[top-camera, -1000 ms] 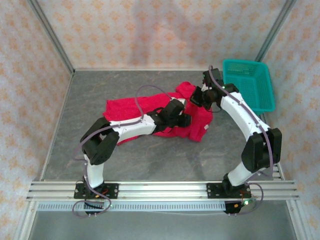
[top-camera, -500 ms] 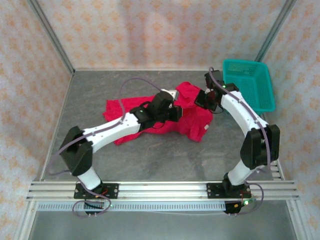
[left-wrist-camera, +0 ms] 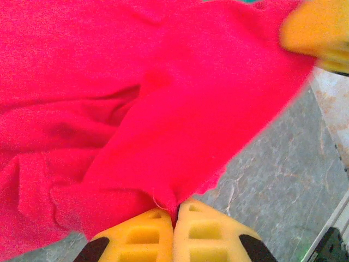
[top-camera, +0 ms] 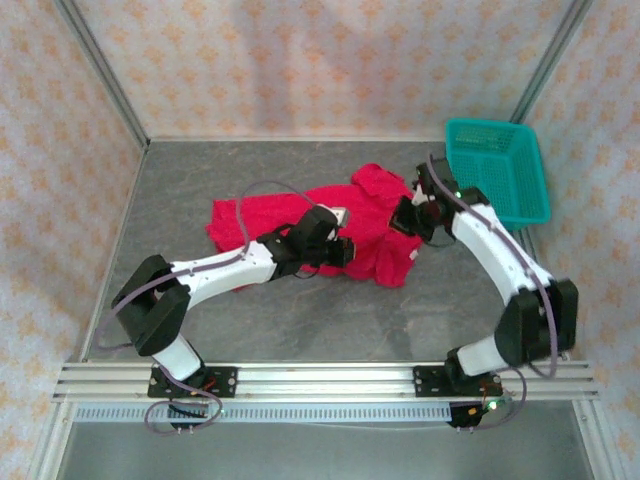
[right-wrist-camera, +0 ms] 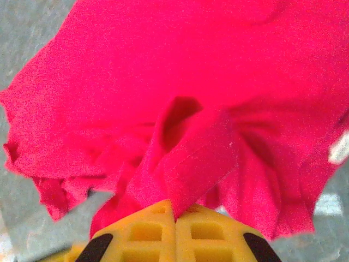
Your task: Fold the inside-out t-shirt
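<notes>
The inside-out t-shirt [top-camera: 270, 212] is seen crumpled on the grey worktop [top-camera: 330, 320]. It is spread from left of the middle toward the right side, somewhat nearer the far edge than the near one. Its near edge is taken by the left gripper [top-camera: 345, 250]. In the left wrist view the yellow fingers [left-wrist-camera: 142, 237] are pressed together with a raw red edge pinched between them, and the cloth rises from them in a broad fold.

The right gripper [top-camera: 408, 217] is placed at the t-shirt's right edge. In the right wrist view its fingers [right-wrist-camera: 210, 232] are likewise clamped together, on a stitched hem. The cloth is gathered to both sides of them, and a small white label [right-wrist-camera: 340, 147] is visible at the right margin. The two grippers are held near each other, with a stretch of red cloth between them.

A teal basket [top-camera: 497, 170] is set in the far right corner, just beside the right arm's wrist and apart from the t-shirt.

Bare worktop is left along the near edge between the two arm bases, down the left side, and in a strip along the far edge behind the t-shirt. The right side is the most crowded, being shared by basket, arm and cloth.
</notes>
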You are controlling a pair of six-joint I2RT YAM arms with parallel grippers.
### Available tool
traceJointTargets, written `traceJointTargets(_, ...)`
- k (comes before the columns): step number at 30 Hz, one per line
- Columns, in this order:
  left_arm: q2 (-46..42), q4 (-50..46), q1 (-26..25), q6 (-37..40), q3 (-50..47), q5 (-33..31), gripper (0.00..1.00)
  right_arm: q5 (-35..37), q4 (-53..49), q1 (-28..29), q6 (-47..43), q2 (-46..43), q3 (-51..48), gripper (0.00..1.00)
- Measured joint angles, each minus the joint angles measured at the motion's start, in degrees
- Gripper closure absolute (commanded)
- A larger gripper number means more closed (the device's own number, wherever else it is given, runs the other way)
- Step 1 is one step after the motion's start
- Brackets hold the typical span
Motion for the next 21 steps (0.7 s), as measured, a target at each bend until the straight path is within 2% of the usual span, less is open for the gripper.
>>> traceJointTargets(3, 0.0, 1.7, -0.5, -0.7, -3.2, 0.4, 1.00, -1.1, 1.7, 1.9, 2.4, -9.9, -11.3, 1.00)
traceJointTargets(5, 0.0, 2.2, -1.2, -0.9, -4.5, 0.5, 1.00, -1.5, 3.1, 2.3, 4.0, -13.8, -18.9, 1.00)
traceJointTargets(6, 0.1, 2.4, -1.7, -0.9, -4.8, 0.8, 1.00, -1.5, 3.6, 2.3, 4.8, -14.7, -22.3, 0.97)
traceJointTargets(7, 0.2, 2.4, -2.2, -0.9, -4.9, 1.1, 1.00, -1.5, 4.1, 2.3, 5.4, -14.9, -25.3, 0.87)
traceJointTargets(8, 0.2, 2.4, -2.8, -0.9, -4.9, 1.3, 1.00, -1.5, 4.5, 2.3, 5.8, -14.7, -27.6, 0.72)
traceJointTargets(10, 0.2, 2.1, -3.6, -0.8, -4.9, 0.7, 0.87, -0.2, 3.7, 2.2, 6.2, -14.4, -30.1, 0.56)
traceJointTargets(12, 0.2, 1.6, -3.7, -0.5, -5.0, -0.8, 0.66, 1.8, 2.4, 2.1, 5.8, -14.5, -30.3, 0.45)
traceJointTargets(15, -1.6, -0.6, -3.7, -0.6, -6.1, -4.9, 0.45, 5.1, 0.9, 2.1, 5.1, -15.3, -28.8, 0.38)
traceJointTargets(18, -7.1, -6.1, -3.7, -0.6, -7.6, -10.6, 0.33, 7.3, 0.4, 2.1, 4.5, -16.8, -27.8, 0.35)
traceJointTargets(21, -14.1, -11.6, -2.6, -1.0, -7.6, -16.1, 0.31, 8.1, 0.4, 2.1, 4.2, -17.2, -27.7, 0.36)
